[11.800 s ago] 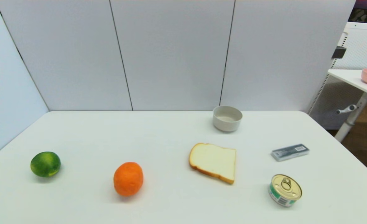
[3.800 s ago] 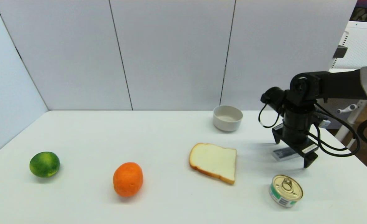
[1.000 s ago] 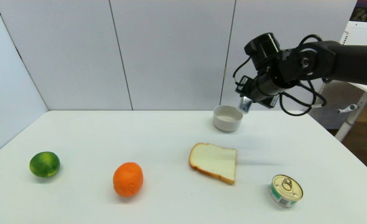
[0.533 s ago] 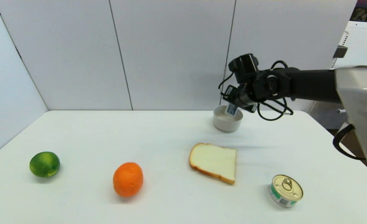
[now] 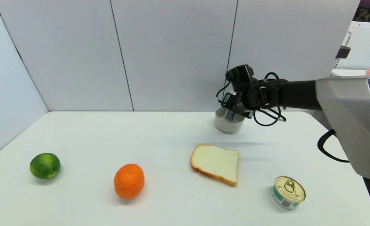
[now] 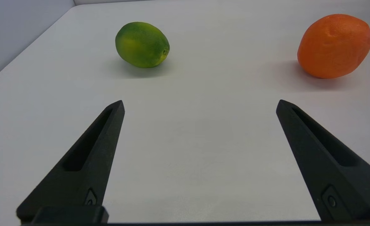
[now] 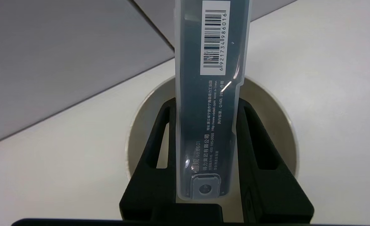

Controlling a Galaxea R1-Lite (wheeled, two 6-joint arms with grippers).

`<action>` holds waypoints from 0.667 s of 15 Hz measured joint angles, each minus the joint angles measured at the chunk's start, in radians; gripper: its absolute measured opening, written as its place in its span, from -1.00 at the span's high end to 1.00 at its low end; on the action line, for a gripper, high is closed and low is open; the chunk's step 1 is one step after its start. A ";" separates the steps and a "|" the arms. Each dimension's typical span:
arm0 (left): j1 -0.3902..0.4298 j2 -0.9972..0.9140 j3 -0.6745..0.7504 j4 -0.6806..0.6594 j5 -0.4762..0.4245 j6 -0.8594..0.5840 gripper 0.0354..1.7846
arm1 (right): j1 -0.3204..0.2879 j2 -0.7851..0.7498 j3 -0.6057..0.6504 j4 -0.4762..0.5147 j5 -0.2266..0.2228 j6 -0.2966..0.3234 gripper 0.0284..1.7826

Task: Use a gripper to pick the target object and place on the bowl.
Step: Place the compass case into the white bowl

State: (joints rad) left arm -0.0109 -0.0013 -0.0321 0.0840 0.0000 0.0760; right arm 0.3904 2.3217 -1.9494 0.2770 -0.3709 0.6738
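The off-white bowl (image 5: 227,126) stands at the back of the table, right of centre. My right gripper (image 5: 232,113) reaches in from the right and hangs just over the bowl's mouth. It is shut on the flat grey pack (image 5: 230,115), whose lower end dips into the bowl. In the right wrist view the two fingers press both long sides of the pack (image 7: 211,94), the right gripper (image 7: 206,102) sits over the bowl (image 7: 141,125), and the barcode label faces the camera. My left gripper (image 6: 200,103) is open and empty, low over the table, out of the head view.
A bread slice (image 5: 215,163) lies in front of the bowl. A gold-topped tin can (image 5: 287,192) stands front right. An orange (image 5: 129,180) and a lime (image 5: 45,165) sit front left, ahead of my left gripper. Wall panels rise close behind the bowl.
My right gripper has carried the pack left and down, from above the bowl's right side to low over its mouth. The left arm has not moved.
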 joint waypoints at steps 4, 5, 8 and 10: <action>0.000 0.000 0.000 0.000 0.000 0.000 -0.91 | -0.004 0.010 0.000 -0.016 0.001 -0.023 -0.07; 0.000 0.000 0.000 0.000 0.000 0.000 -0.91 | -0.004 0.010 0.000 -0.026 0.003 -0.024 -0.17; 0.000 0.000 0.000 0.000 0.000 0.000 -0.91 | -0.011 -0.012 0.000 -0.036 0.009 -0.038 -0.41; 0.000 0.000 0.000 0.000 0.000 0.000 -0.91 | -0.013 -0.060 0.002 -0.026 0.029 -0.038 -0.53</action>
State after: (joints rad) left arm -0.0109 -0.0013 -0.0321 0.0840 0.0000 0.0760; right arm 0.3774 2.2615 -1.9472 0.2511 -0.3423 0.6360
